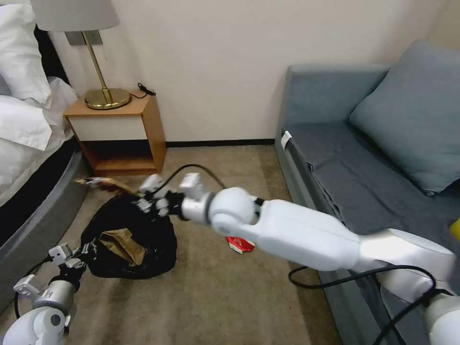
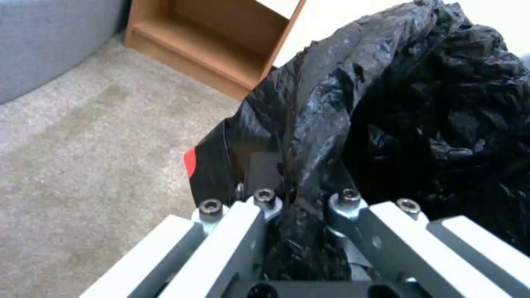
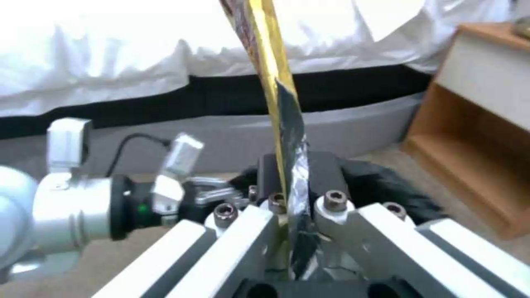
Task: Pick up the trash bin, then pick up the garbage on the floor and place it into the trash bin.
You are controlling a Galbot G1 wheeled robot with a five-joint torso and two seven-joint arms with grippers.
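Trash bin (image 1: 129,239) is held above the carpet (image 1: 215,297) near the nightstand (image 1: 120,129), brown paper bag (image 1: 122,244) inside. Left gripper (image 1: 84,251) is clamped on its black liner rim. Right gripper (image 1: 146,196) above the bin pinches the snack wrapper (image 1: 103,183) (gold-edged). Red-white carton (image 1: 240,245) lies beside the sofa (image 1: 364,158).

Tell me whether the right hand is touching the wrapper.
Touching. In the right wrist view the right hand is shut on the wrapper, which is pinched between its fingers and sticks up from them.
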